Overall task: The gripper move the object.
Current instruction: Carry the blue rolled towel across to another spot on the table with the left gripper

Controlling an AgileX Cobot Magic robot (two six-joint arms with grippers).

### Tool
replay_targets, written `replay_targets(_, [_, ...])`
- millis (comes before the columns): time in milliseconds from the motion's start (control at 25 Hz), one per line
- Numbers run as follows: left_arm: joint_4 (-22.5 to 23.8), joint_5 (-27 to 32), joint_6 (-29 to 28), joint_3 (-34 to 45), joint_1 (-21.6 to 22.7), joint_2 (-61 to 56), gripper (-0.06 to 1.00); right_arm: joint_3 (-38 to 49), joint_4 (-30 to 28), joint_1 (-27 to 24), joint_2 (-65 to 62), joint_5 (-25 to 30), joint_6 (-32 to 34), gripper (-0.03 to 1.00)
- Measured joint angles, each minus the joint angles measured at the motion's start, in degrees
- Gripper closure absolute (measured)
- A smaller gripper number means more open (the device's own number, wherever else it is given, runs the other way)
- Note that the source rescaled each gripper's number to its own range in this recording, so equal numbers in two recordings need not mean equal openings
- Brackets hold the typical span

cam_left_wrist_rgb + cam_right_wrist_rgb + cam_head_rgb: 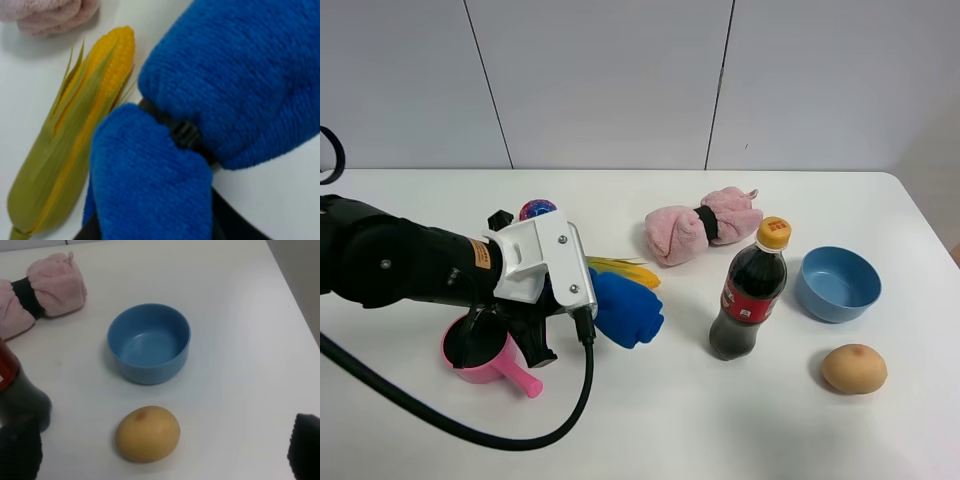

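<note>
The bright blue towel bundle (628, 310) hangs left of centre above the white table (650, 420), cinched by a black band (182, 132) into two lobes. My left gripper (592, 306), a white block with black fingers, reaches in from the left and is shut on the bundle's near lobe (150, 190). A black finger (222, 222) shows beside that lobe. The bundle is clear of a corn cob (95, 105). My right gripper (162, 466) is open and empty above the table's right part, out of the high view.
A corn cob (625, 270) lies just behind the bundle. A pink towel bundle (700, 230) lies farther back. A cola bottle (750, 290) stands right of the blue bundle. A light blue bowl (837, 283) and a potato (853, 368) sit at the right. A pink cup (485, 355) lies under the left arm.
</note>
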Motion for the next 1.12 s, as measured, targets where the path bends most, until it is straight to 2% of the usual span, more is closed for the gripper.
replay_targets(320, [-0.10, -1.43, -10.87, 0.01, 0.00, 6.85, 0.94, 0.00, 0.00, 0.00, 0.00, 0.00, 0.00, -0.03])
replay_targets(440, [-0.10, -1.91, -12.99, 0.01, 0.00, 8.91, 0.94, 0.00, 0.00, 0.00, 0.00, 0.00, 0.00, -0.03])
replay_targets(1080, [-0.10, -2.61, -14.04, 0.01, 0.00, 14.31, 0.94, 0.00, 0.00, 0.00, 0.00, 0.00, 0.00, -0.03])
replay_targets(1120, [-0.10, -2.61, -14.04, 0.01, 0.00, 14.36, 0.92, 0.00, 0.00, 0.00, 0.00, 0.00, 0.00, -0.03])
